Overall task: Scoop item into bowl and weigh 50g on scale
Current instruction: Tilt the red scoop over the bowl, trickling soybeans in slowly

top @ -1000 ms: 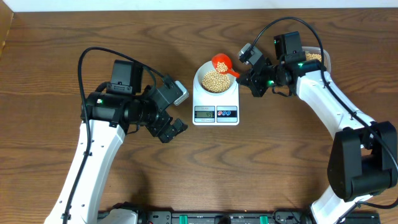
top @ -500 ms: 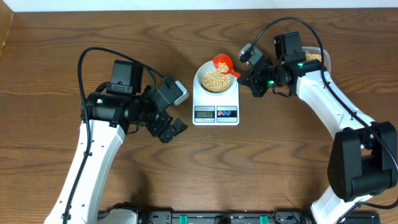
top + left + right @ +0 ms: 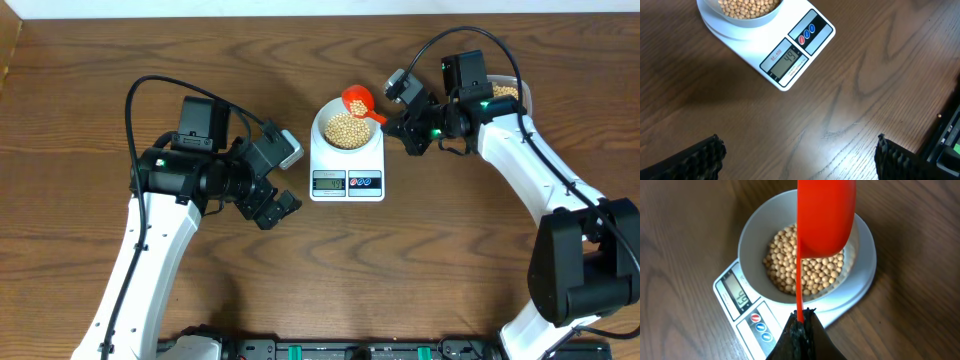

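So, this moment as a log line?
right jaws: shut on scoop over bowl | bowl: beans, on scale | left jaws: open

Red scoop (image 3: pixel 357 100); wooden table (image 3: pixel 450 260)

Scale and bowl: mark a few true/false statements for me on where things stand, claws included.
1. The bowl sits on the scale. True.
2. The right claw is shut on the handle of the scoop. True.
3. The left claw grips the bowl. False: it is open and holds nothing.
4. The bowl is empty. False: it holds a heap of beans.
5. The scoop hangs over the bowl. True.
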You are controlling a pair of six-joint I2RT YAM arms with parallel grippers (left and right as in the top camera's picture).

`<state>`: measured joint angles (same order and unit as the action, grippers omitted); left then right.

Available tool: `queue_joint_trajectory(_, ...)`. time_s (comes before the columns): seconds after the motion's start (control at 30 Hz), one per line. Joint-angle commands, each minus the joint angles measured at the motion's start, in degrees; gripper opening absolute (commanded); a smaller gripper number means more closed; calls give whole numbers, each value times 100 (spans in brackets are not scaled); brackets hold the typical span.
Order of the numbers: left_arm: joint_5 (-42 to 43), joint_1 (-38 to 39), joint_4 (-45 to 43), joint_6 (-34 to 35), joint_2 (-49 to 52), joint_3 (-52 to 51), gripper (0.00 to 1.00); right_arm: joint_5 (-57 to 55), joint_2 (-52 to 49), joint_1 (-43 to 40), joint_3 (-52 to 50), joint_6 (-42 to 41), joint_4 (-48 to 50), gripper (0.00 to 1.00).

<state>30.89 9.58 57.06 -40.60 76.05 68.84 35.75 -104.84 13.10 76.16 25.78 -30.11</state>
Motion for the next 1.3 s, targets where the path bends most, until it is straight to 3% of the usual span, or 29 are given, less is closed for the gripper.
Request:
queue_joint_trajectory(0.0,-52,-26,33,-74,-83,76,98,236,186,0,17,-50,2,1)
queue_joint_trajectory(0.27,-52,-26,33,-74,-83,76,98,256,186,-4,17,-896,-15,1)
queue_joint_trajectory(0.63,-55,-26,35,-74,-83,76,98,1397,186,-210,17,-1377,31,1)
queue_joint_trajectory(1.0,-55,-26,33,-74,-83,76,98,1467,186,-391,17,-986,-39,1)
queue_joint_trajectory(1.13,-52,-26,33,-74,-83,76,98,570,186,-236,15,-378,-289,1)
queue_joint_trajectory(1.27,-55,-26,33,-74,-83,76,98,-59,188,-52,17,-295,-328,1)
